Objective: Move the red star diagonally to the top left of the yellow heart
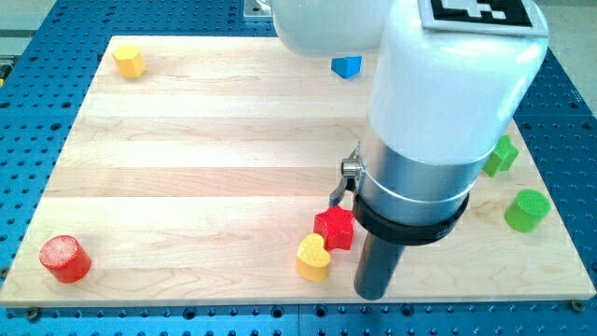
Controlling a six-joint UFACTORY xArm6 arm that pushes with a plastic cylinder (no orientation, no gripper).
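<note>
The red star point(335, 228) lies on the wooden board point(187, 149) near the view's bottom, just up and right of the yellow heart point(312, 258), and the two touch or nearly touch. My dark rod comes down right of both blocks. My tip point(372, 295) rests on the board close to the bottom edge, a short way right of the yellow heart and below and right of the red star, apart from both.
A red cylinder point(63, 259) stands at the bottom left. A yellow block point(129, 61) sits at the top left. A blue block point(346, 66) sits at the top middle. A green star point(501, 156) and a green cylinder point(526, 210) are at the right. The arm's white body hides the upper right.
</note>
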